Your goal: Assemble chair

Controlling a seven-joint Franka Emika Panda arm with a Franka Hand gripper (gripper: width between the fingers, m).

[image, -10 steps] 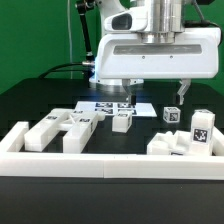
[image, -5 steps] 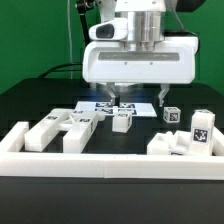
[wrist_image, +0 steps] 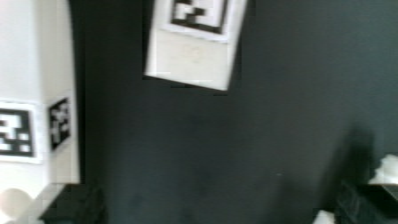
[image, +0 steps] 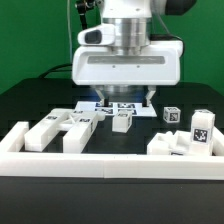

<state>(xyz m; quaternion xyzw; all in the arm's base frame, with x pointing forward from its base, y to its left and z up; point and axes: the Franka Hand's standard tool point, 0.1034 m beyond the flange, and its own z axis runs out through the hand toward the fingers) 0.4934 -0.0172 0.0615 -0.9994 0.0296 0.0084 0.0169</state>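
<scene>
Your gripper (image: 128,99) hung with its jaws wide apart, holding nothing, over the black desk (image: 30,105). The loose chair parts (image: 62,129) lay behind the white border rail (image: 100,165).

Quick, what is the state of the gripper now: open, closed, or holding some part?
Gripper: open, jaws wide apart, holding nothing.
</scene>
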